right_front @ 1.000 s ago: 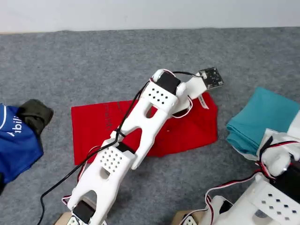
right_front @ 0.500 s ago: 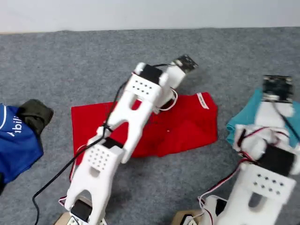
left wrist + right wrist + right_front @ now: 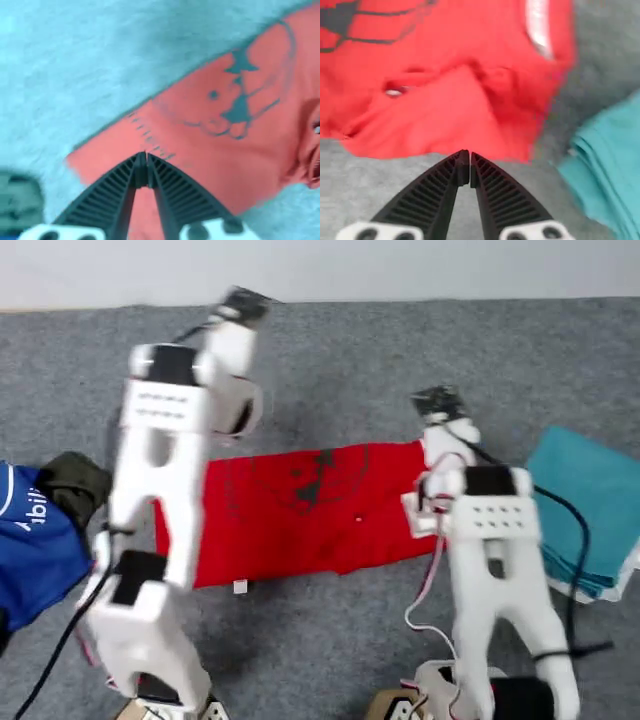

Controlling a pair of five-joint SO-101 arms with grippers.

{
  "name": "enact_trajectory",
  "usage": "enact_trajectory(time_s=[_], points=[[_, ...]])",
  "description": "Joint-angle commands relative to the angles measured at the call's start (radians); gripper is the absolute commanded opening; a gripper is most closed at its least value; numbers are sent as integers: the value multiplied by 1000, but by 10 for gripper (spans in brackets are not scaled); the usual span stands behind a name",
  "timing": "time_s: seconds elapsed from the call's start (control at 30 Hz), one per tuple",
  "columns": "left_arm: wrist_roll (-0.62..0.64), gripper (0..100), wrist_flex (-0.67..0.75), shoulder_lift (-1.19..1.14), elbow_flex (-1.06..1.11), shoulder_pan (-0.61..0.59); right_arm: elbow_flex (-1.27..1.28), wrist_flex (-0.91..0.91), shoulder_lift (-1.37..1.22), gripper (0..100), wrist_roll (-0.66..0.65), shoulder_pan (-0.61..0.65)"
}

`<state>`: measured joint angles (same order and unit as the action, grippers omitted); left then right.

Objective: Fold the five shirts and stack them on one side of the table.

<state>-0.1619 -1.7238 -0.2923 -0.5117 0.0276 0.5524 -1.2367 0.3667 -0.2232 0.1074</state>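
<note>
Near the red shirt (image 3: 300, 510), left gripper (image 3: 145, 159), right gripper (image 3: 465, 156) hang closed (teal shirt (image 3: 590, 495) beside).

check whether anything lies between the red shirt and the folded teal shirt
Nothing lies on the grey table cover between the red shirt and the folded teal shirt. Only the right arm stands over that gap, its shut gripper at the red shirt's edge.
</note>
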Motion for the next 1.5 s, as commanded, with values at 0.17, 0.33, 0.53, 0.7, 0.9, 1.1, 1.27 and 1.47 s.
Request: enact_trajectory(time_s=[0.17, 0.33, 0.53, 0.7, 0.9, 1.1, 1.27, 1.47], points=[[3, 6, -5, 250, 216, -215, -133, 24, -166, 10, 97, 220], [2, 6, 48, 256, 303, -290, -192, 28, -280, 10, 104, 298], [2, 6, 106, 264, 377, -307, -308, 28, -364, 10, 140, 329], [2, 6, 115, 264, 387, -308, -310, 25, -460, 10, 138, 346], [-29, 6, 114, 264, 389, -308, -310, -64, -509, 10, 133, 271], [-32, 6, 114, 264, 389, -308, -316, -156, -507, 10, 75, 186], [-32, 6, 114, 256, 389, -308, -358, -156, -513, 10, 81, 179], [-32, 6, 114, 256, 389, -308, -371, -12, -526, 10, 81, 186]])
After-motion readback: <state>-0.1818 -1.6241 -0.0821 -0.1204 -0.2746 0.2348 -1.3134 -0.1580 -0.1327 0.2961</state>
